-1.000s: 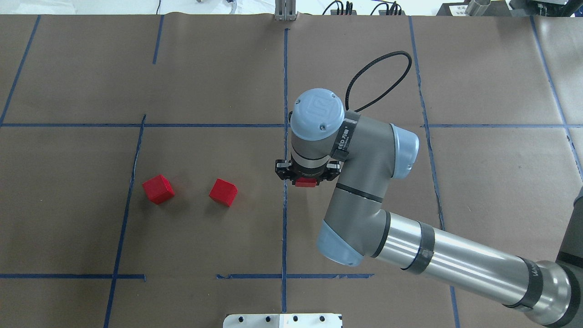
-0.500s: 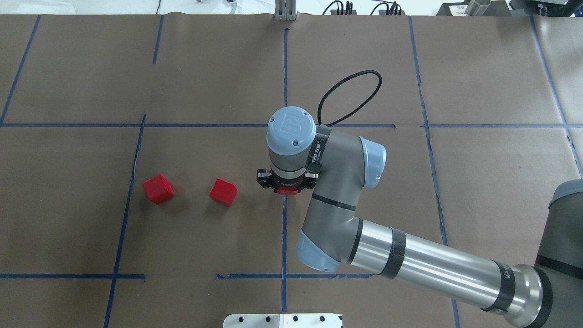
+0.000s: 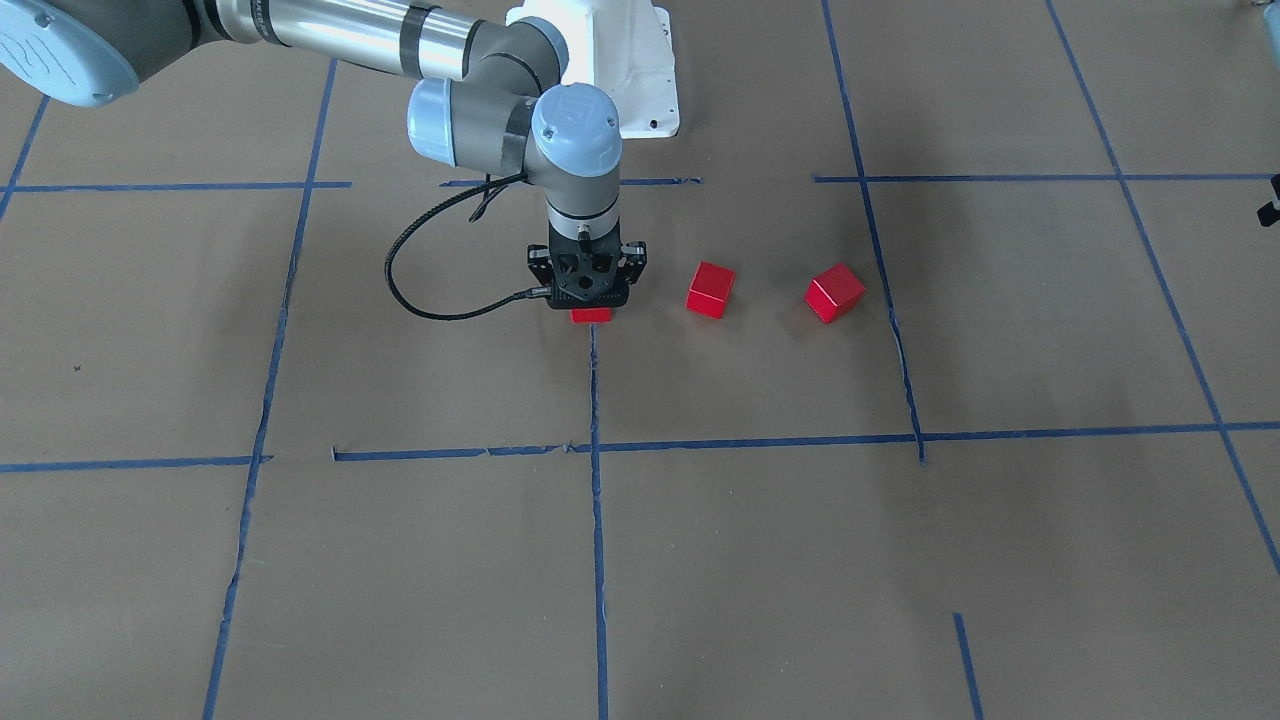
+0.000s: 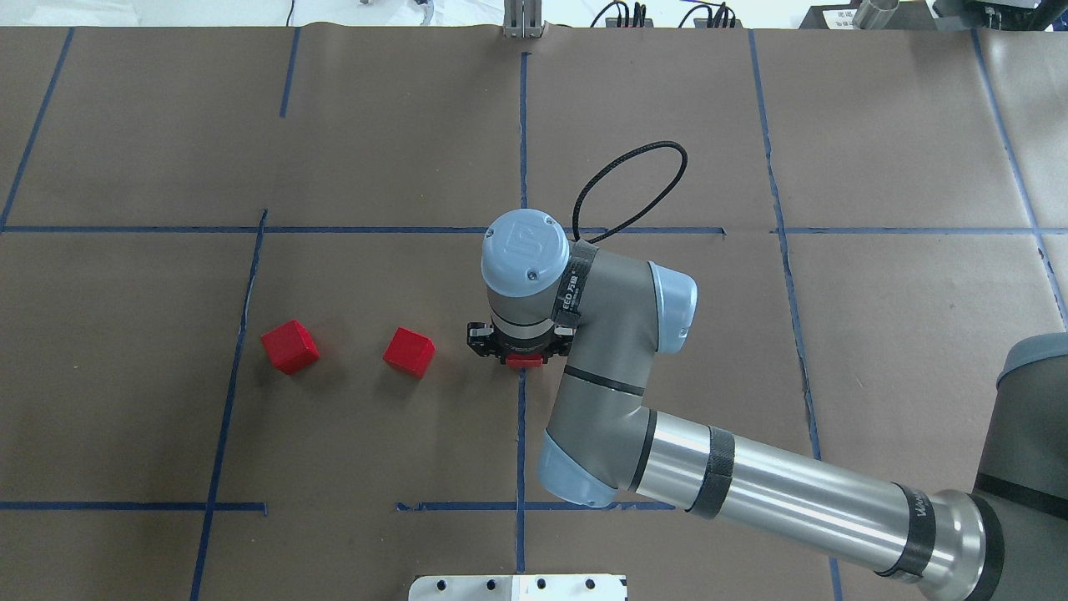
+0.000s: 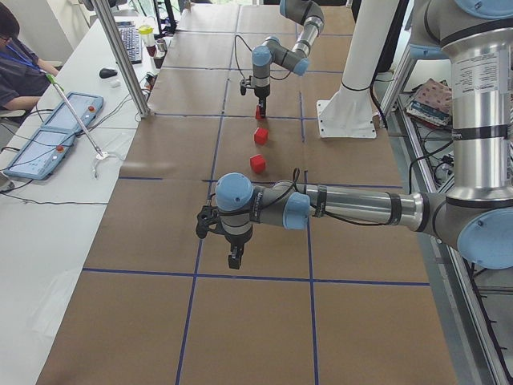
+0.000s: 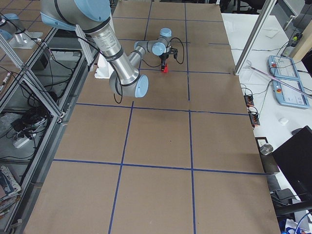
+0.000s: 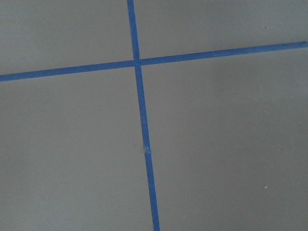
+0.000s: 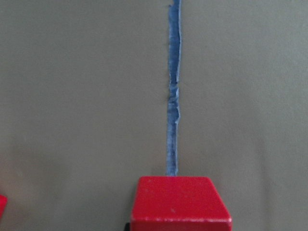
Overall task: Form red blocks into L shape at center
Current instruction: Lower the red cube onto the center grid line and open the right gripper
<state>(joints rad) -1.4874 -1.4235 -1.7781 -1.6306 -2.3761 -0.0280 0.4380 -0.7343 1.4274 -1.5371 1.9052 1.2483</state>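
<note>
1. The held red block (image 4: 523, 361) sat at the middle of the bench (image 4: 375, 125), right on the blue tape line (image 4: 521, 442) that ran toward the robot. In the right wrist view the tape ran straight out from the block's far edge, so its faces looked square to that line.
2. The right pincer (image 3: 590, 306) pointed straight down with its jaws closed on this block from both sides. Only a strip of red showed under the pincer's body. The block looked very low, but whether it already rested on the bench or hung just above it could not be settled.
3. The other two blocks lay to the robot's left of the pincer, in a rough row with the held one. The nearer block (image 4: 409, 352) was near, and the farther block (image 4: 289, 346) was well apart. Both were turned askew to the tape, so each would probably need squaring to sit flush in an L.
4. The right arm seemed nearer to both loose blocks. The left pincer (image 5: 234, 258) hung over the bench out toward the robot's left end, beyond the farther block. It showed only from the side, so how far it was open could not be told.
5. Between the right pincer and the nearer block there was only bare bench. The black cable (image 4: 634, 179) looped off on the far side, and the white base plate (image 3: 625, 90) stood well back.
</note>
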